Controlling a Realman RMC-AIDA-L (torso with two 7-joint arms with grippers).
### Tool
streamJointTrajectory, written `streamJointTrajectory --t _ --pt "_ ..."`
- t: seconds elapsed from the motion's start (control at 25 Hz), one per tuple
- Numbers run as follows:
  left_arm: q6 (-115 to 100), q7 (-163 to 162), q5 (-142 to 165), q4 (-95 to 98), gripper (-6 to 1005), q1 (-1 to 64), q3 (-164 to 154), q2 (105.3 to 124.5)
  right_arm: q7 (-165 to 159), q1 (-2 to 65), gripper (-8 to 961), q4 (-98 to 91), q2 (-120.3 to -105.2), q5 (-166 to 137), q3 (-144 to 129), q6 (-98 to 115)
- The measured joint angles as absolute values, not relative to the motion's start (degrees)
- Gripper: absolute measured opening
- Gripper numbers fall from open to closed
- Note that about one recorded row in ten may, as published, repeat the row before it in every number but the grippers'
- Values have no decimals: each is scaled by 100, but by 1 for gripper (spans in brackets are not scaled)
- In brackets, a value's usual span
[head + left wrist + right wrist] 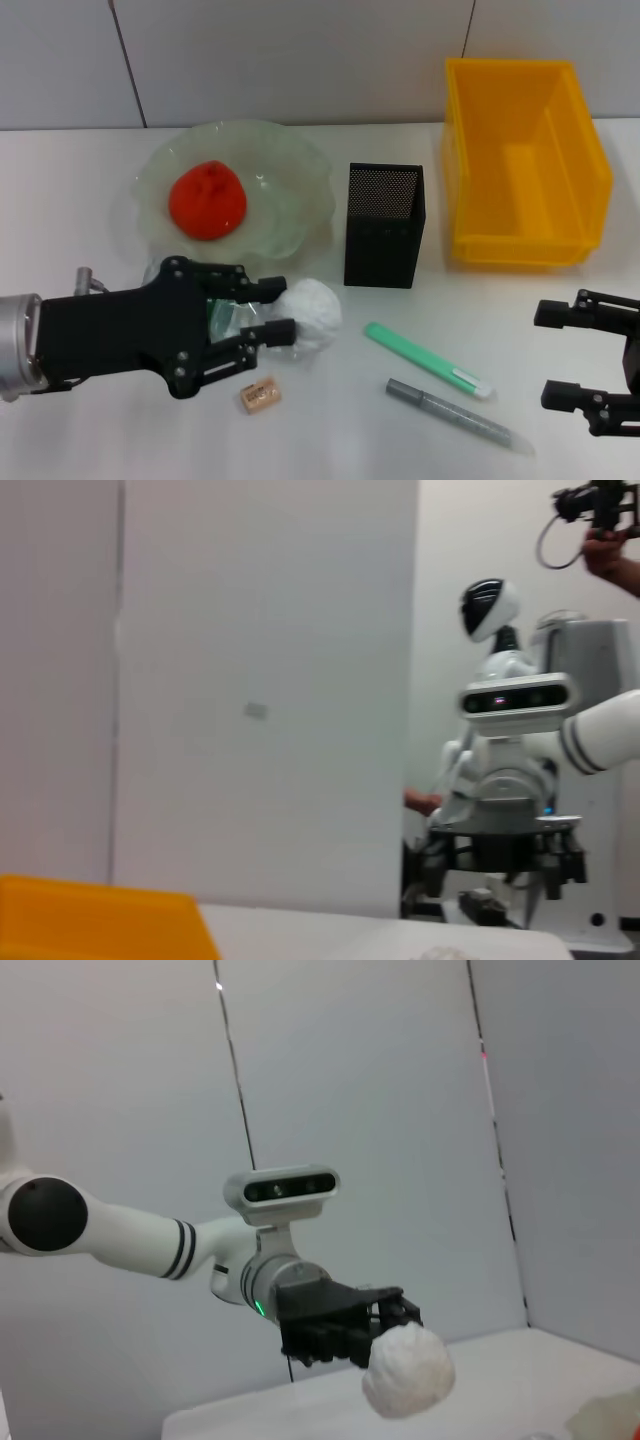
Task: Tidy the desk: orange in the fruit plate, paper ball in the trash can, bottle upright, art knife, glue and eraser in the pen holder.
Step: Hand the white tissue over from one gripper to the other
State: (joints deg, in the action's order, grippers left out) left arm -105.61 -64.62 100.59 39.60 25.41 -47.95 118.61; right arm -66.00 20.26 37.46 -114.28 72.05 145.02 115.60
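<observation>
Black left gripper [283, 311] sits near-left on my side of the desk, fingers pinching the paper ball [310, 314]; from the right wrist view I see the ball [408, 1369] held clear above the table. Under the gripper I catch a bit of clear plastic with green, probably the bottle [222, 316], mostly hidden, can't tell if it's lying or upright. Eraser [260, 395] lies on the desk just near of the gripper, apart from it. Far-left, orange [207, 200] sits inside the fruit plate [290, 160]. Middle of the desk, pen holder [385, 226] stands upright, just right of the plate. Near of it, a green art knife [428, 360] lies diagonally, and a grey glue pen [455, 415] lies beside it, roughly parallel, closer to me. Far-right, yellow trash can [590, 170] stands beside the pen holder, not touching. Right gripper [575, 357] hovers at the near-right edge, fingers spread wide, holding nothing, well apart from the knife and glue.
</observation>
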Motion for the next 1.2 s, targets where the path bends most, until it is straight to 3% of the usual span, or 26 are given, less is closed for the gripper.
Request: streamJointTrajectory --t 0.52,1.2 --pt "-10562 -6033 9989 3462 345 2883 -4908 11865 -6136 2271 744 3546 -11853 7225 14559 11324" --pt "-10548 -5872 9975 3199 342 3056 -5028 11883 -5986 2660 743 2965 -11890 7168 14501 11083"
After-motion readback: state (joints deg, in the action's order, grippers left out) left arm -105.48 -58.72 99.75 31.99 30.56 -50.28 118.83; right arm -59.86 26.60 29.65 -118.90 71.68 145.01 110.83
